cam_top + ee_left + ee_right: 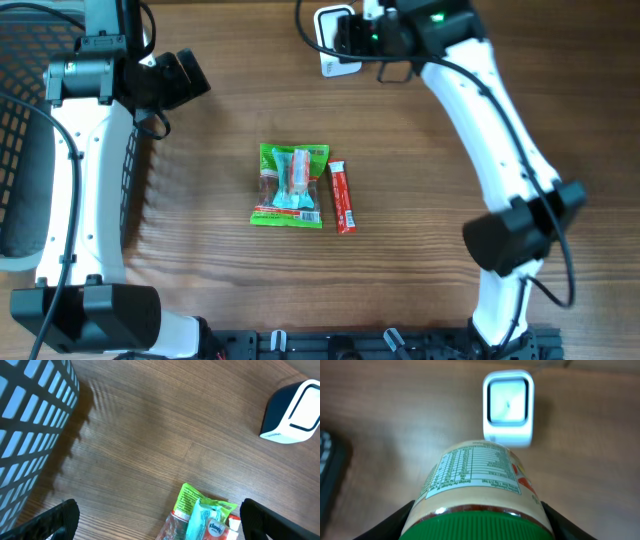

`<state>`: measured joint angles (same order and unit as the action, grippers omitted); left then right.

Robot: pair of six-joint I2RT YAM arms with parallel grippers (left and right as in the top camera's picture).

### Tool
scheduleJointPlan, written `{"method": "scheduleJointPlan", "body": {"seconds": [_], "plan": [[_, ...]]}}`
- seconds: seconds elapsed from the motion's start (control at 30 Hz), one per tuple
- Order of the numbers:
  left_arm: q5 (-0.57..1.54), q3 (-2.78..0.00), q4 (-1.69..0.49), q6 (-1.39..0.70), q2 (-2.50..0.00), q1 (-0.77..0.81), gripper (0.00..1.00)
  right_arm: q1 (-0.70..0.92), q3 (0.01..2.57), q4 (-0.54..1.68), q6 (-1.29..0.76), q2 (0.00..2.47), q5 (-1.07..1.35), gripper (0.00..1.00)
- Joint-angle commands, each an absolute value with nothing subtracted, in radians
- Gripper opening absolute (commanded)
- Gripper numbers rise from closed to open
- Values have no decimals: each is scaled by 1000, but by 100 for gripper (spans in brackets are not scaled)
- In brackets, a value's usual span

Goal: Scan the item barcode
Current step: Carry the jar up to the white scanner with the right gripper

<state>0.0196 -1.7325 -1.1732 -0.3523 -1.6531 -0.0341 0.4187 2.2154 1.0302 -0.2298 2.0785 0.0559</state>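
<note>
My right gripper (476, 520) is shut on a jar (475, 485) with a green lid and a beige label whose nutrition panel faces up. The jar points at the white barcode scanner (508, 406), which stands just beyond it on the wood table. In the overhead view the right gripper (355, 35) hangs over the scanner (335, 66) at the top centre and hides the jar. At the upper left my left gripper (190, 75) is open and holds nothing. Its fingers (55, 520) stand wide apart above the table.
A green snack packet with a tissue pack (292, 185) and a red stick packet (343, 197) lie at the table's centre. A dark plastic basket (20, 130) stands at the left edge. The green packet (200, 510) shows beside the left gripper's right finger in the left wrist view.
</note>
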Motion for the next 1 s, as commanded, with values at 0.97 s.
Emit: {"method": "scheduleJointPlan", "body": {"seconds": [0.97], "plan": [[14, -1730, -1172, -337, -1653, -38, 100, 417, 2231, 190, -153, 2474, -230, 40]]}}
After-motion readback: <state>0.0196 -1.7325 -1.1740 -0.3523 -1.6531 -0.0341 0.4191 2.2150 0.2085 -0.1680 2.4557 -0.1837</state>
